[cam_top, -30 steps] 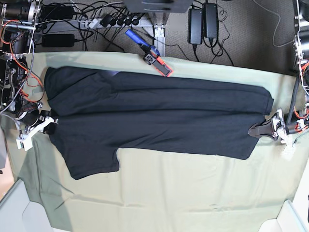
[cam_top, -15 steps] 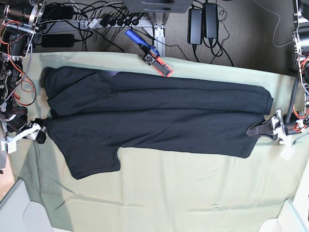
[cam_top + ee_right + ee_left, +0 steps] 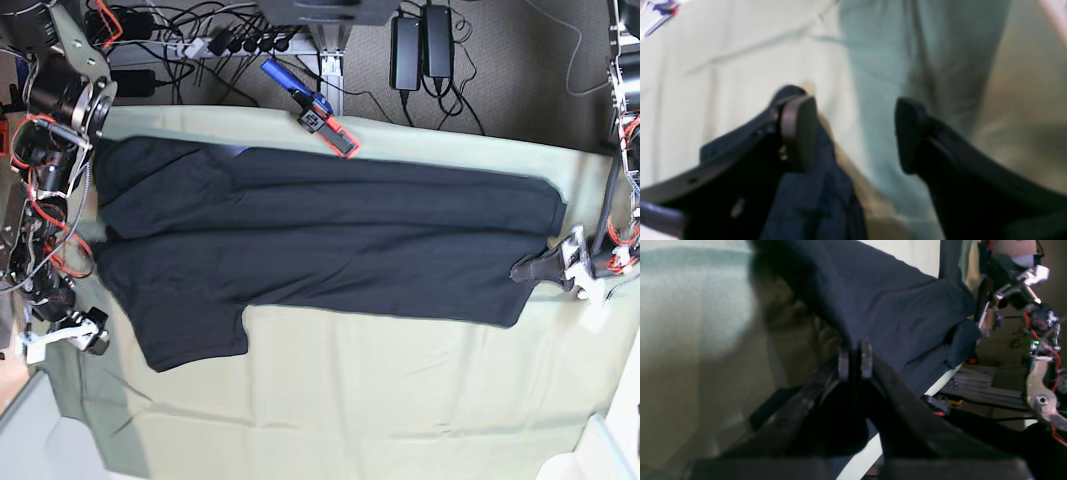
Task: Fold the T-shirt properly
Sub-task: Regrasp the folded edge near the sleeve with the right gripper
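Left hand [image 3: 545,268] is pinched shut on the T-shirt [image 3: 330,240] hem; right hand [image 3: 62,335], parted and empty, sits beside the lower sleeve. The shirt's long axis runs between them.

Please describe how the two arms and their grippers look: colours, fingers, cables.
Both grippers have curved black fingers with flat dark pads. The right arm shows bare metal brackets, red and orange wires, and a white part near its gripper. The left gripper is black with a white mount.

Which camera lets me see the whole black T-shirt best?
The base view. It looks straight down, so the T-shirt shows whole, spread long across the green cloth. The left wrist view shows only the part beyond the shut left claw. The right wrist view shows just a blurry dark corner.
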